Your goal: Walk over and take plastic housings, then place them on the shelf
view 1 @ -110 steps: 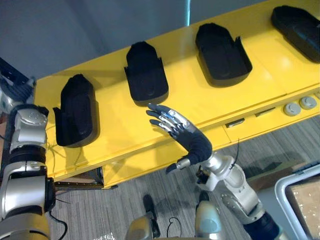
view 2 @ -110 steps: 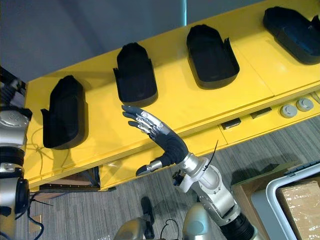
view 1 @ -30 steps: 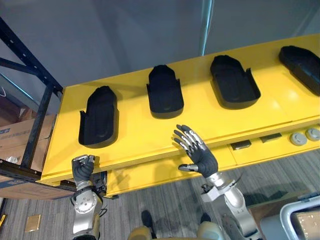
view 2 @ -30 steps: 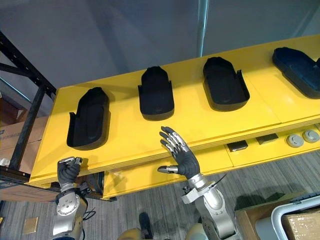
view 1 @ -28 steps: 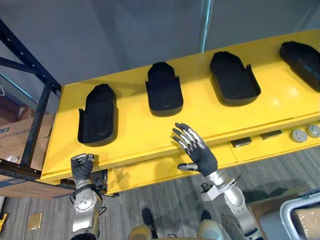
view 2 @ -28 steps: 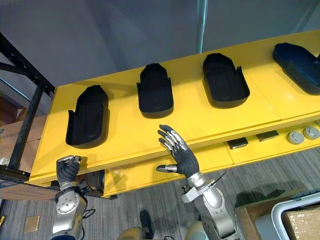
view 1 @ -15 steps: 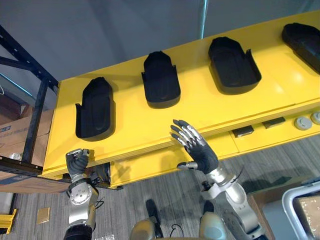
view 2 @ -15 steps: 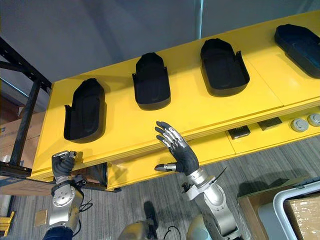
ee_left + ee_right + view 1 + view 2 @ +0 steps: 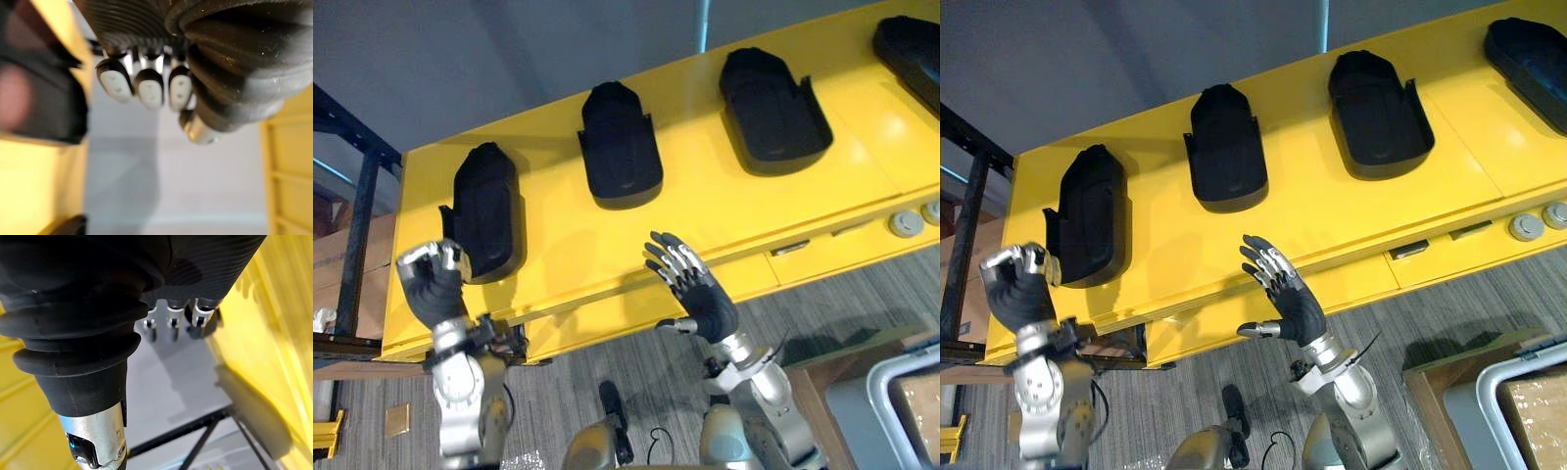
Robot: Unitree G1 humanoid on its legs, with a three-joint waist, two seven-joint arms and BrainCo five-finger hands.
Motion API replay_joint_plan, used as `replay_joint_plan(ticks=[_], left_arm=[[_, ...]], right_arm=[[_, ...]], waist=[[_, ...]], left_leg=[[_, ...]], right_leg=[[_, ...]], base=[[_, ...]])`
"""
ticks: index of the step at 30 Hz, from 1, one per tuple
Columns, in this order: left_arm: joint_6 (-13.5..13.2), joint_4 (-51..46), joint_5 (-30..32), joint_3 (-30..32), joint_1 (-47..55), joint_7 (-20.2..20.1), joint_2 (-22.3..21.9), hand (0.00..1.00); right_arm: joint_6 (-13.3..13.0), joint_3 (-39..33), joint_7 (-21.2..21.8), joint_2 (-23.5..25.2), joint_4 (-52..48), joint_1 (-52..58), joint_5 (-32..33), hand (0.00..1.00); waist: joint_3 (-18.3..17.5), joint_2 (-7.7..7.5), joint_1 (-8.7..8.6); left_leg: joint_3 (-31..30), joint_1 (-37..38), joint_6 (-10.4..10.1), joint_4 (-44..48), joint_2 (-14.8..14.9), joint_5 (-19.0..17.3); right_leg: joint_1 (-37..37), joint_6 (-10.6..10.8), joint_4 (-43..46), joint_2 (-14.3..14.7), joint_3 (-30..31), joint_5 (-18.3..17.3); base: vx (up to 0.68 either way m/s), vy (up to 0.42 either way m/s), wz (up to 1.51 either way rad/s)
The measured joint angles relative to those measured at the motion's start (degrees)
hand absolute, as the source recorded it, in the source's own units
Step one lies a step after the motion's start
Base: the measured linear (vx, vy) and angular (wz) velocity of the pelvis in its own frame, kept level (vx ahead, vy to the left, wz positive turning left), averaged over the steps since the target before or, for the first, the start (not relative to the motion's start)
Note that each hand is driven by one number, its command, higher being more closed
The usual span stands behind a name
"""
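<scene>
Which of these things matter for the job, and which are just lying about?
For the job: leftmost housing, second housing, third housing, far-right housing, all on the yellow bench; dark rack, likely the shelf; left hand, curled, empty; right hand, open.
Lying about: round grey discs on the bench's lower ledge; grey bin on the floor.

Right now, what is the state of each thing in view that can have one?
Left robot hand: shut in a fist, holding nothing.
Right robot hand: open, fingers spread, holding nothing.
Left housing: lying on the yellow table, not held.
Second housing: same.
Third housing: same.
Right housing: same.
</scene>
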Motion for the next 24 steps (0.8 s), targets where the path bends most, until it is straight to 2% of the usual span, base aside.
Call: replay_joint_plan(ticks=[2,3,5,6,10,14,19,24], left_arm=[[0.14,-2.31,-0.57,-0.14,3.15,-3.01,-0.42,1.0],[0.12,-3.32,-0.64,0.15,4.91,-4.51,-0.41,1.0],[0.34,-3.61,-1.23,0.88,6.93,-5.68,-0.46,1.0],[0.9,-3.61,-2.86,0.98,7.66,-6.0,-0.46,1.0],[1.72,-3.76,-2.63,0.97,8.03,-6.41,-0.45,1.0],[4.23,-3.51,-0.98,0.92,6.86,-5.36,-0.39,1.0],[4.63,0.28,0.27,0.82,1.93,-3.27,-0.09,1.0],[4.55,9.43,1.96,0.46,-4.8,0.73,1.26,1.0]], right_arm=[[-0.07,-0.03,-1.67,0.37,0.02,0.4,-1.15,0.0],[-0.08,-0.03,-2.3,0.5,0.02,0.79,-1.38,0.0],[-0.15,0.42,-3.23,0.57,0.02,1.1,-1.44,0.0],[-0.16,0.88,-3.45,0.66,0.02,1.24,-1.47,0.0],[-0.48,1.0,-4.9,0.89,0.05,1.6,-2.02,0.0],[-0.68,0.96,-6.89,0.91,0.9,1.62,-2.5,0.0],[-0.7,0.85,-6.86,0.91,1.5,1.57,-2.45,0.0],[-1.15,0.87,-5.32,0.91,3.79,1.46,-2.42,0.0]], waist=[[0.06,-0.1,0.89],[0.15,-0.24,1.95],[0.18,-0.46,3.37],[0.25,-0.59,3.48],[-0.06,-1.2,3.32],[-0.52,-2.05,3.26],[-0.54,-2.09,3.04],[-0.61,-2.23,2.43]], left_leg=[[-1.29,0.25,0.1,-0.01,-0.07,-0.21],[-2.02,0.43,0.1,-0.01,-0.18,-0.29],[-2.46,0.42,0.41,-0.02,-0.22,-0.85],[-3.04,0.34,0.41,-0.02,-0.38,-0.86],[-3.57,-0.21,0.24,-0.02,-0.51,-0.76],[-3.53,-0.52,0.06,-0.01,-0.5,-0.6],[-3.33,-0.41,0.05,-0.01,-0.45,-0.6],[-1.66,0.54,-0.11,-0.02,-0.22,-0.74]], right_leg=[[1.44,0.13,-0.2,-0.07,-1.56,-0.61],[2.15,0.05,-0.38,-0.2,-2.23,-1.19],[2.52,0.08,-0.54,-0.28,-3.19,-2.02],[3.06,0.1,-0.84,-0.35,-3.62,-2.01],[3.16,0.11,-1.39,-0.44,-4.39,-1.73],[3.12,0.39,-1.55,-0.32,-4.43,-1.19],[3.13,0.38,-1.69,-0.25,-4.17,-1.19],[2.76,0.29,-1.69,-0.07,-2.42,-0.91]], base=[[0.02,-0.003,0.43],[-0.03,0.0,0.43],[-0.02,0.0,0.23],[0.01,0.007,0.13],[0.02,0.005,0.1],[0.06,-0.015,0.0],[0.01,-0.003,-0.01],[-0.03,0.011,-0.16]])
